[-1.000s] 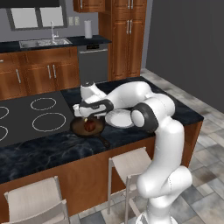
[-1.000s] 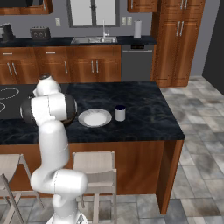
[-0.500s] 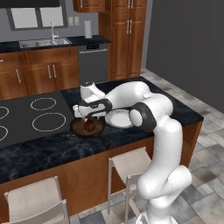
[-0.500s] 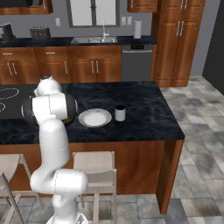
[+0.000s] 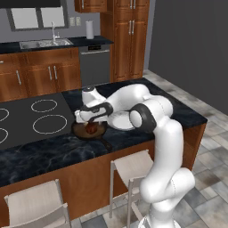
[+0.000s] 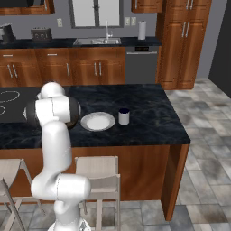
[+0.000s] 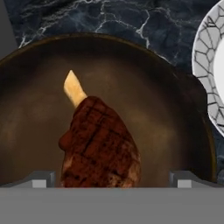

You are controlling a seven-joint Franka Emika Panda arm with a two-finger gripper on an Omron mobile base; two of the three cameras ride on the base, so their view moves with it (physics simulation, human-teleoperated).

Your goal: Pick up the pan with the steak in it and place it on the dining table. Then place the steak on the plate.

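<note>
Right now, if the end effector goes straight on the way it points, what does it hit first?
Most likely the reddish-brown lumpy steak, lying between the open fingers in the round dark frying pan; depth is unclear.

end effector (image 5: 92, 121) low over steak (image 5: 91, 128) in pan (image 5: 89, 130), dining table (image 5: 53, 149), plate (image 5: 119, 120) just beside

White rounded arm links, dark grey joint bands, bulbous white base; small grey fingers (image 7: 38, 178).
</note>
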